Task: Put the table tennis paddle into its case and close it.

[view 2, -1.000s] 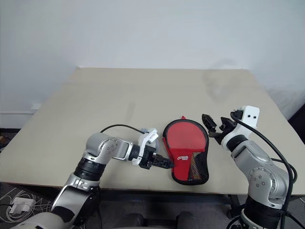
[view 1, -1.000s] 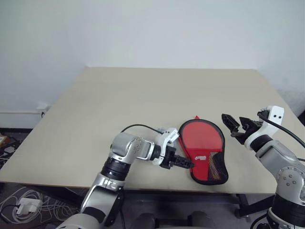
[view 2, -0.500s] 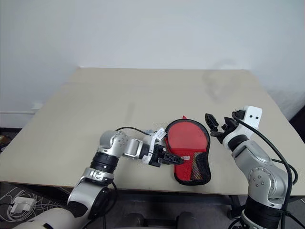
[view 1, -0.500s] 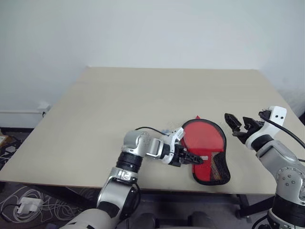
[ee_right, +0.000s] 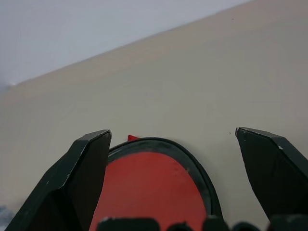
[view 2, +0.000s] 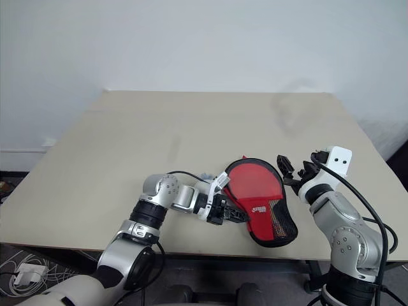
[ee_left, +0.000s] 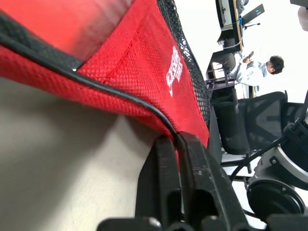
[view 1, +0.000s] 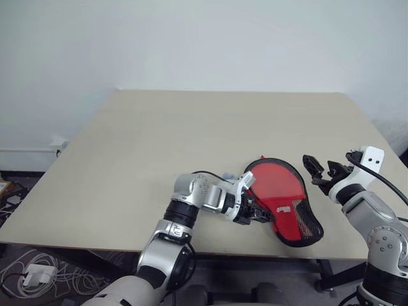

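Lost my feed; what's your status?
Left gripper shut on the case's edge. Right gripper open, beside case. Paddle in the case. Nothing in the way.

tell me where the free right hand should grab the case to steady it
The round head end of the case, on its black-trimmed rim nearest the right hand. That hand is open and sits just beside that edge, while the left hand is shut on the case's left edge. The case lies flat on the table, so come in low from the robot's right, probably pinching the rim.
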